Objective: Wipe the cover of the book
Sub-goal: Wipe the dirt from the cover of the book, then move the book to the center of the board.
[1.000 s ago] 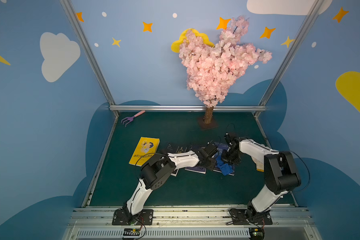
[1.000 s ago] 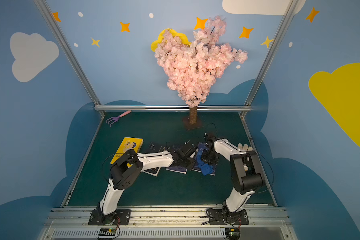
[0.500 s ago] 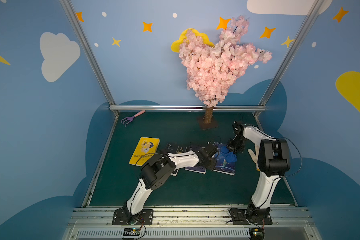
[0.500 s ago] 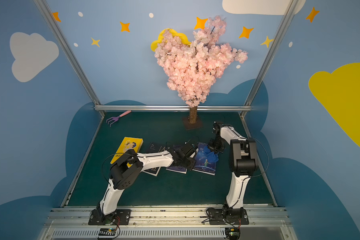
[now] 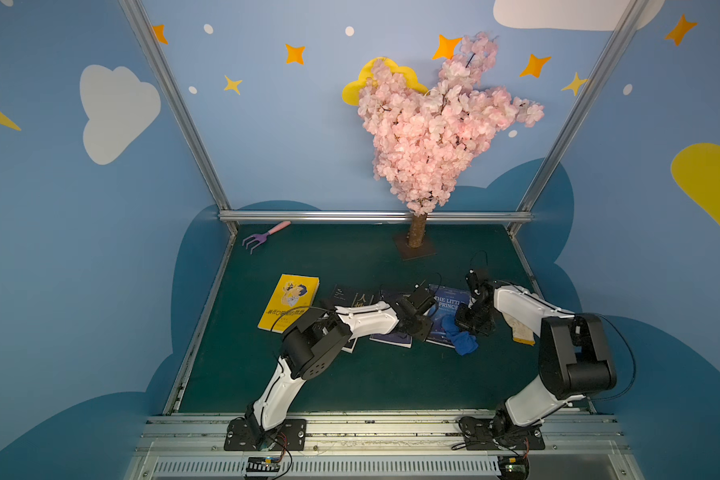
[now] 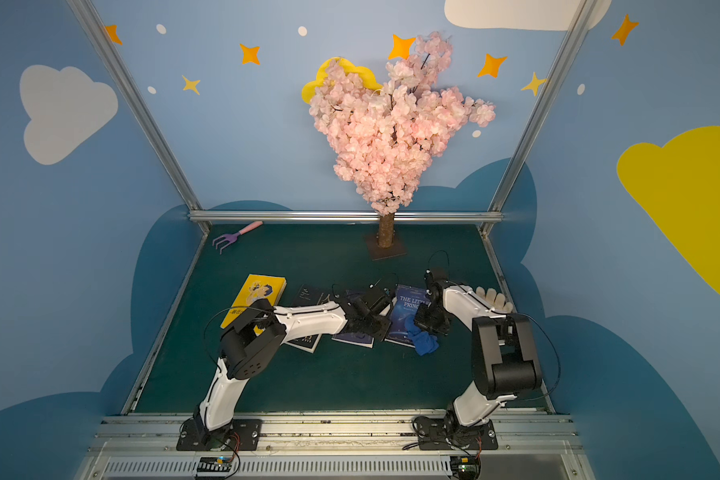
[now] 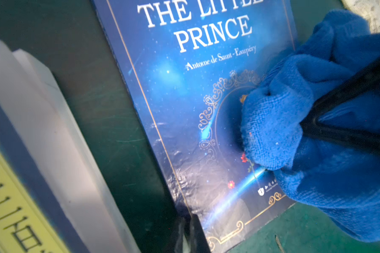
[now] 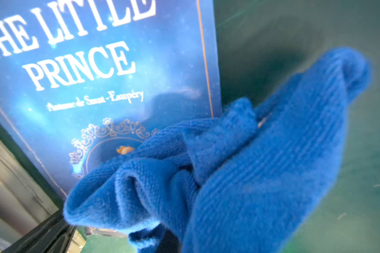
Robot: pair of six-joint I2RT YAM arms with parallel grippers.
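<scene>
Back left: purple toy rake (image 5: pixel 262 237). Yellow book (image 5: pixel 288 301) flat on green mat (image 5: pixel 350 374), dark books (image 5: pixel 343 296) just beside it, partly under the left arm. Left gripper (image 5: pixel 421 328): fingers closed together, tip at near left corner of The Little Prince book (image 5: pixel 449 305); contact unclear. Book lies face up, mid-right of mat. Blue cloth (image 5: pixel 461 337) bunched on lower right of cover, spilling over the near edge. Right gripper (image 5: pixel 468 325) pinched on the cloth. Beige glove (image 6: pixel 491 297) far right.
</scene>
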